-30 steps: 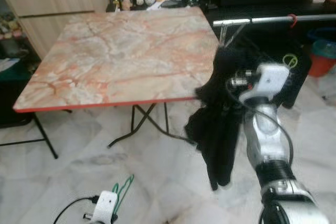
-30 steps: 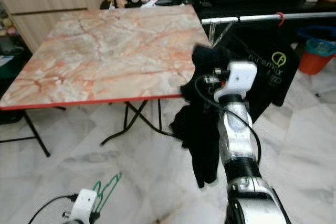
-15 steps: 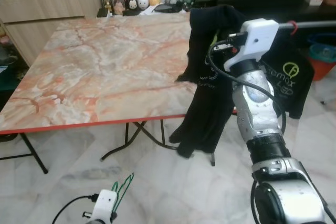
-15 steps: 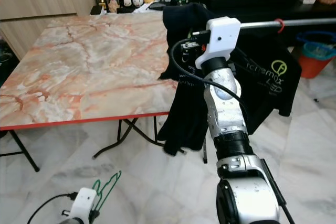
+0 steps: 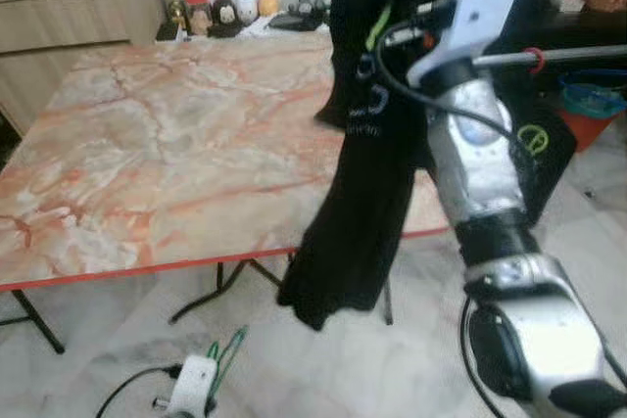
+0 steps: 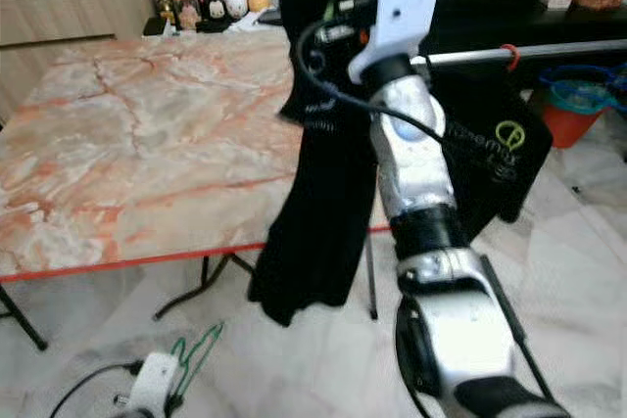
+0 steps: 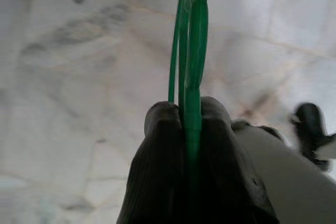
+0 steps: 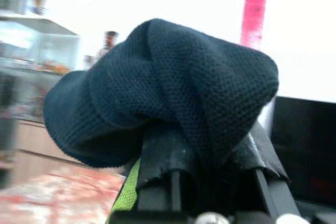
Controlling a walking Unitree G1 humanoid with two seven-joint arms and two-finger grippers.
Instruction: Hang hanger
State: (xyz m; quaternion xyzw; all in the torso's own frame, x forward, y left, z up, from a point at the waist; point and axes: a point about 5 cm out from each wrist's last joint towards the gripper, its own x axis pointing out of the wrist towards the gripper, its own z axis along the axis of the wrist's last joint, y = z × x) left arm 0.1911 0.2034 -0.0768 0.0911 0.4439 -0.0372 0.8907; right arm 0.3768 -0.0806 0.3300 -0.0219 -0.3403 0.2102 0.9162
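- Right silver arm raised high over the right edge of the square marble-patterned folding table (image 5: pixel 176 134), forearm near upright, white wrist block at the top.
- Right gripper (image 8: pixel 205 174) clamped on a black knitted garment with pale lettering (image 5: pixel 367 154), bunched over the black fingers (image 8: pixel 165 153) in the right wrist view, a lime-green strip beside them.
- Garment draped down from the gripper past the table's right edge, its lower end hanging below the red-trimmed rim, clear of the pale marble floor (image 5: pixel 108 340).
- Behind the arm, a silver horizontal rail (image 6: pixel 549 49) with a red hook (image 6: pixel 509 54) and another black shirt with a yellow-green logo (image 6: pixel 500 159) hanging from it.
- Left gripper (image 7: pixel 191 124) low near the floor, fingers pinched shut on a thin green wire hanger (image 7: pixel 191 51), its loops pointing away from the wrist.
- Small jars and figurines (image 5: pixel 220 12) along the table's far edge.
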